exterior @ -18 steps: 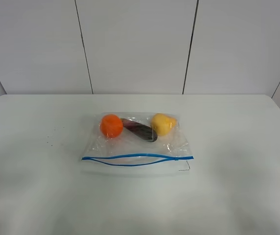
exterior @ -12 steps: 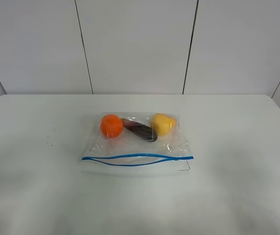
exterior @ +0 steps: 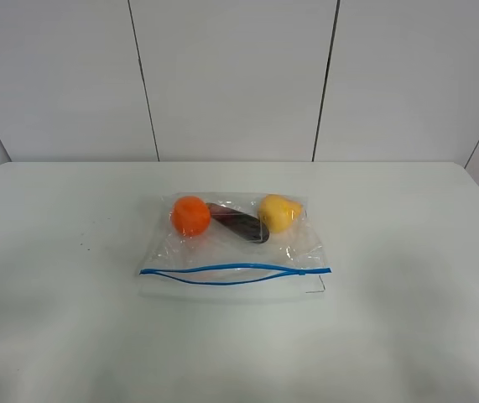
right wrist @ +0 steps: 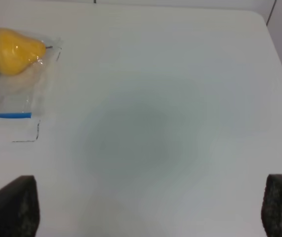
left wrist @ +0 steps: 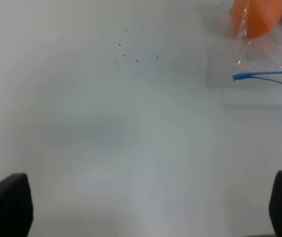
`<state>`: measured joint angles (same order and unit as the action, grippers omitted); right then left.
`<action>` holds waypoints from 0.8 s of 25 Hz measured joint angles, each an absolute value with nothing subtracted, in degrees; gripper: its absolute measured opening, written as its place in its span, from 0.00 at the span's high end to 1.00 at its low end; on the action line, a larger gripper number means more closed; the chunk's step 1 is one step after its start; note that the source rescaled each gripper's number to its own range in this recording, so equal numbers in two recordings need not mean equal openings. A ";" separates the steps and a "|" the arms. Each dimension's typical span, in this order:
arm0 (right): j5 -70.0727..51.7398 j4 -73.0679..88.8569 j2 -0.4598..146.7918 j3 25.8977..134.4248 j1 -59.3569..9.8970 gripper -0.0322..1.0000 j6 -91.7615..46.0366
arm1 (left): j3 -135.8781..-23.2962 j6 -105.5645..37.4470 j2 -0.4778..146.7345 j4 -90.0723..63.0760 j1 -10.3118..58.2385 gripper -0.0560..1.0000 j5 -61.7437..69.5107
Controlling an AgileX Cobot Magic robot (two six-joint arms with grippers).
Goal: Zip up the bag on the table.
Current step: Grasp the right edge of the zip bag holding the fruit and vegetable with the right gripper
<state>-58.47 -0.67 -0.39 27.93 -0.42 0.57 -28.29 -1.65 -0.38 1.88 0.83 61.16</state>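
The bag (exterior: 237, 252) lies flat in the middle of the table (exterior: 71, 319), its blue zipper strip (exterior: 235, 273) along the near edge. The strip's two lines stand slightly apart over most of its length. Inside are an orange ball (exterior: 190, 215), a dark oblong item (exterior: 239, 224) and a yellow fruit (exterior: 279, 212). Neither arm shows in the high view. In the left wrist view my left gripper (left wrist: 145, 205) is open over bare table, with the ball (left wrist: 257, 17) and the strip's end (left wrist: 264, 75) well ahead. My right gripper (right wrist: 145, 207) is open too, away from the fruit (right wrist: 12, 49).
White wall panels (exterior: 231, 75) rise behind the table's far edge. A few small dark specks (exterior: 84, 243) mark the tabletop left of the bag. The table's rounded far right corner (right wrist: 259, 17) shows in the right wrist view.
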 joint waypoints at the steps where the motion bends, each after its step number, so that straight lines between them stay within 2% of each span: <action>1: -58.47 -0.67 -0.39 27.93 -0.42 0.00 0.57 | -28.29 -1.65 -0.38 1.88 0.83 0.00 61.16; 11: -58.53 1.37 2.47 30.08 -0.42 0.00 0.69 | -28.29 -1.65 -0.38 1.88 0.83 0.00 61.16; 16: -58.21 11.86 17.55 33.93 -0.42 0.00 -0.37 | -28.29 -1.65 -0.38 1.88 0.83 0.00 61.16; 20: -57.26 24.48 32.72 35.42 -0.42 0.00 -7.77 | -28.29 -1.65 -0.38 1.88 0.83 0.00 61.16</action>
